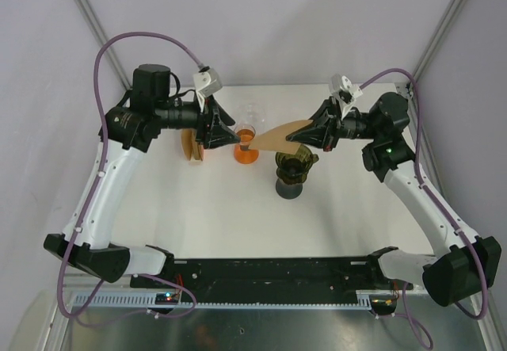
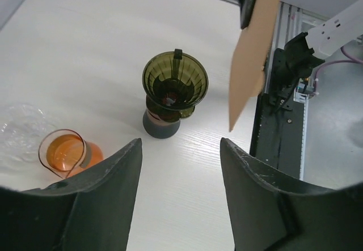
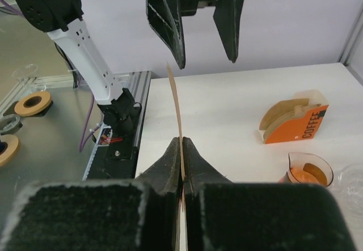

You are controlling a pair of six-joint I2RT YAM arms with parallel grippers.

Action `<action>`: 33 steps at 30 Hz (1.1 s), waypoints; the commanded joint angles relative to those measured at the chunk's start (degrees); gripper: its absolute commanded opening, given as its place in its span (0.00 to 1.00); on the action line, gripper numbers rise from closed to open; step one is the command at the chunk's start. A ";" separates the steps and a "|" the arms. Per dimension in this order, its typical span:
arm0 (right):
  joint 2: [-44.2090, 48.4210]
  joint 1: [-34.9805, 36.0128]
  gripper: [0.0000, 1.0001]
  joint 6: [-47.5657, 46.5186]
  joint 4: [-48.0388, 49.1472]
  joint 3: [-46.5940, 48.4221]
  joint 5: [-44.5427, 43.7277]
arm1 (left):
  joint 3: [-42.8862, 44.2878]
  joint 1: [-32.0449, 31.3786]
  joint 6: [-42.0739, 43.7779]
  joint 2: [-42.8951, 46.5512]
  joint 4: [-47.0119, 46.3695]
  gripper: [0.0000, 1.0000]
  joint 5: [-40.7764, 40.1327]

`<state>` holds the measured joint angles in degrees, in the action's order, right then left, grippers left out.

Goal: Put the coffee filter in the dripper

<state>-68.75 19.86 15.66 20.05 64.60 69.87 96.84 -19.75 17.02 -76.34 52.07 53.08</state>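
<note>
My right gripper (image 1: 291, 135) is shut on a flat brown coffee filter (image 1: 273, 135) and holds it in the air, left of and a little above the dark green dripper (image 1: 295, 163). In the right wrist view the filter (image 3: 176, 101) stands edge-on between my shut fingertips (image 3: 182, 147); the dripper is out of that view. My left gripper (image 1: 230, 135) is open and empty, facing the filter's far tip. In the left wrist view the gripper (image 2: 180, 166) is spread wide, the dripper (image 2: 174, 81) stands on its dark base, and the filter (image 2: 254, 47) hangs at the upper right.
An orange glass cup (image 1: 246, 154) stands left of the dripper, with a clear glass (image 1: 252, 115) behind it. An orange filter box marked COFFEE (image 3: 295, 118) stands at the back left (image 1: 192, 145). The left gripper's fingers (image 3: 170, 18) hang just beyond the filter.
</note>
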 commanded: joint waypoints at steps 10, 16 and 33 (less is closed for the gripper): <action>0.52 0.32 0.00 -4.35 -8.84 1.49 -1.29 | 5.70 -6.17 3.88 -1.61 0.66 0.57 0.47; 0.85 1.22 0.00 -4.49 -8.82 1.50 -1.41 | 5.27 -8.87 5.11 -3.17 0.58 0.56 -3.49; 1.18 1.43 0.00 -7.94 -13.02 1.50 -1.86 | 6.03 -9.35 3.23 -3.51 0.57 0.00 2.48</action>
<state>-68.88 21.21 9.87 8.93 64.62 68.77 100.73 -28.64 21.02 -80.38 53.30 52.69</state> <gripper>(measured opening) 0.010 0.010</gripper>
